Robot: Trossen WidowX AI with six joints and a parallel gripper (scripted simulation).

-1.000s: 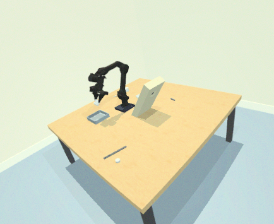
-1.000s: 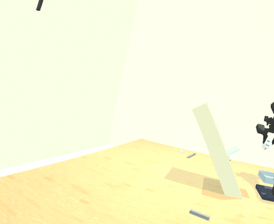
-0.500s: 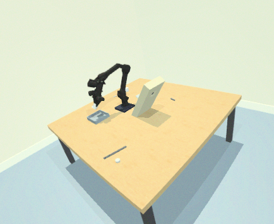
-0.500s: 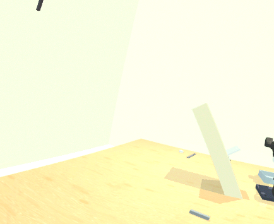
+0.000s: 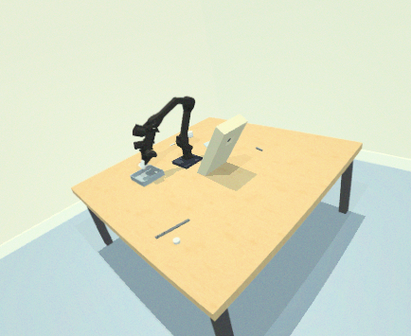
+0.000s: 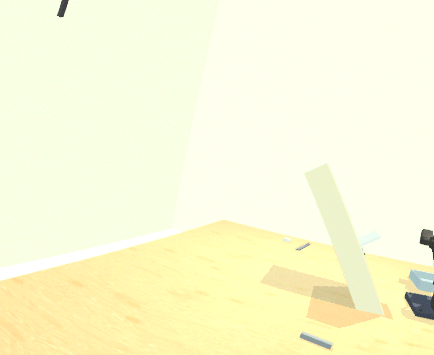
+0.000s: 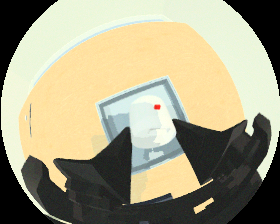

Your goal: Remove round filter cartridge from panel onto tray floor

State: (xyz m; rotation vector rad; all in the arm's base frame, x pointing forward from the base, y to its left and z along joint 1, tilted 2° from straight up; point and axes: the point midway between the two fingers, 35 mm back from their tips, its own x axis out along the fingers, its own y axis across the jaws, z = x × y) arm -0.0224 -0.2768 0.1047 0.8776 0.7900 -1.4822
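The white round cartridge (image 7: pixel 150 115) (image 5: pixel 142 165), with a small red mark on its face, is held between the fingertips of my gripper (image 7: pixel 151 126). In the wrist view it is over the grey-blue tray (image 7: pixel 131 90) (image 5: pixel 154 179) (image 6: pixel 421 281) and hides part of the tray floor. In the top view the cartridge is just above the tray's back edge; whether it touches the tray cannot be told. The cream service panel (image 5: pixel 218 149) (image 6: pixel 342 240) stands tilted on the far side of the arm's base, with a dark round opening visible in the top view.
A long grey bar (image 5: pixel 172 228) (image 6: pixel 303 246) and a small white disc (image 5: pixel 176 240) (image 6: pixel 286 240) lie toward the table's near end. A short grey bar (image 5: pixel 259 149) (image 6: pixel 316 340) lies beyond the panel. The arm's dark base plate (image 5: pixel 187 161) is beside the tray.
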